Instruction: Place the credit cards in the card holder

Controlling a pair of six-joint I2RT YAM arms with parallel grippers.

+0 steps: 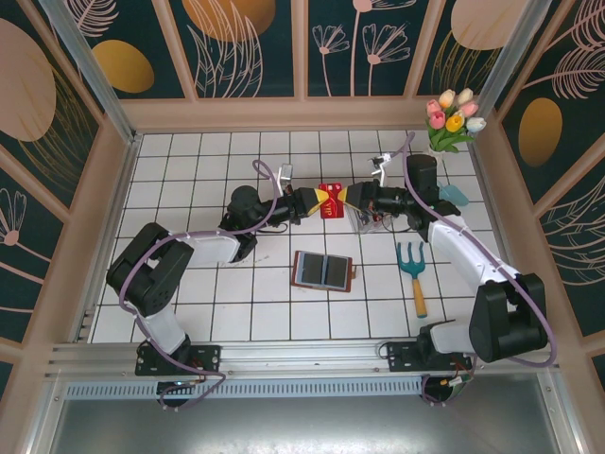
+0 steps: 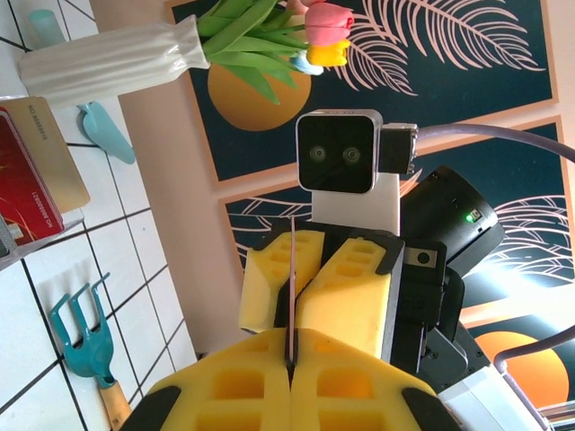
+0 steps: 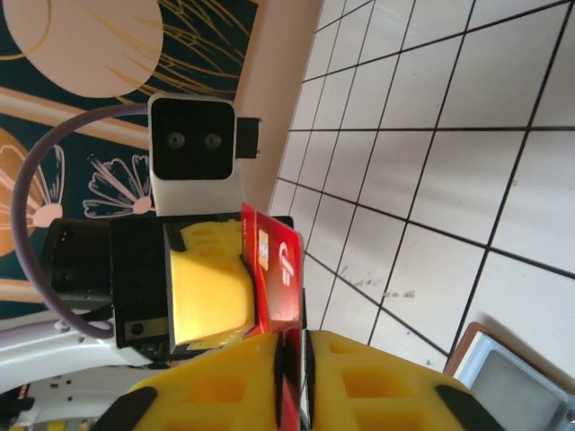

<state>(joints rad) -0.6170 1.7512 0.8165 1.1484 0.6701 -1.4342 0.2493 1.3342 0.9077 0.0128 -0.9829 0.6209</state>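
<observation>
A red credit card (image 1: 329, 201) hangs above the middle of the table between both grippers. My left gripper (image 1: 319, 202) is shut on one end; in the left wrist view the card's thin edge (image 2: 293, 278) runs up from the pinch of my left gripper (image 2: 292, 346). My right gripper (image 1: 342, 199) faces it, and its fingers (image 2: 350, 296) stand slightly parted beside the card. In the right wrist view the red card (image 3: 278, 269) sits loosely inside my right gripper (image 3: 295, 346). The brown card holder (image 1: 322, 270) lies open on the tiles below; its corner (image 3: 512, 377) shows too.
A clear tray (image 1: 364, 219) under the right gripper holds more cards, red (image 2: 22, 193) and gold (image 2: 49, 153). A teal hand rake (image 1: 413, 270) lies to the right of the holder. A vase of tulips (image 1: 452, 118) stands at the back right, near a light blue scoop (image 1: 454, 194).
</observation>
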